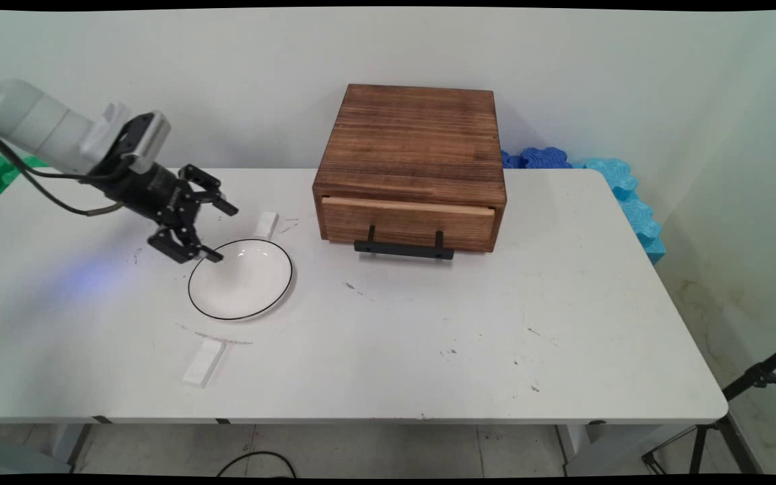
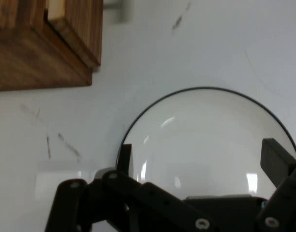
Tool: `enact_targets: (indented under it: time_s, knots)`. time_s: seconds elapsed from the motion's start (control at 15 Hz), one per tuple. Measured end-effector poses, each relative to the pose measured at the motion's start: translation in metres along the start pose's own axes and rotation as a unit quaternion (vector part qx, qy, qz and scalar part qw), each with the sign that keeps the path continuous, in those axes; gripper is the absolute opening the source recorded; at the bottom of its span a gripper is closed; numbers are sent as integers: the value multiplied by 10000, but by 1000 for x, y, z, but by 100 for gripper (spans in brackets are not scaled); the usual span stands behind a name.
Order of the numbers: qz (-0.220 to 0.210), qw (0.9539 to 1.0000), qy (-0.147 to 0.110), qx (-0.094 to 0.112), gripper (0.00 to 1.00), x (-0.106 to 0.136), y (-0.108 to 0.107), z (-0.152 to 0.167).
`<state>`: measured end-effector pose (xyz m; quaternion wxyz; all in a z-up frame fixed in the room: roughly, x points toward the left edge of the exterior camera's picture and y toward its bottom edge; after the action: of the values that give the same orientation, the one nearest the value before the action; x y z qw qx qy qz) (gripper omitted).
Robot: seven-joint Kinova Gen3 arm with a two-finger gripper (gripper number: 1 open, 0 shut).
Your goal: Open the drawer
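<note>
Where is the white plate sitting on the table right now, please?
In the main view the white plate lies on the table's left half, left of the wooden drawer box, with the open gripper at its rim.

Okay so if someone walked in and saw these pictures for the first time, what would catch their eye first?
Probably the dark wooden box with a drawer and black handle, standing at the back of the white table against the wall. Next, the black gripper reaching in from the left, open, at the left rim of a white plate with a thin black edge. Two small white blocks lie by the plate, one behind it and one in front.
</note>
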<state>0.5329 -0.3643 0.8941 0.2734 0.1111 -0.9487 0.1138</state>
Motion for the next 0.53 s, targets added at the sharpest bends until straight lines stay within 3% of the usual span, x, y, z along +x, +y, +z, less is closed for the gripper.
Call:
enact_targets:
  time_s: [0.53]
  knots:
    - [-91,9998,73,159,100,62,-1,40]
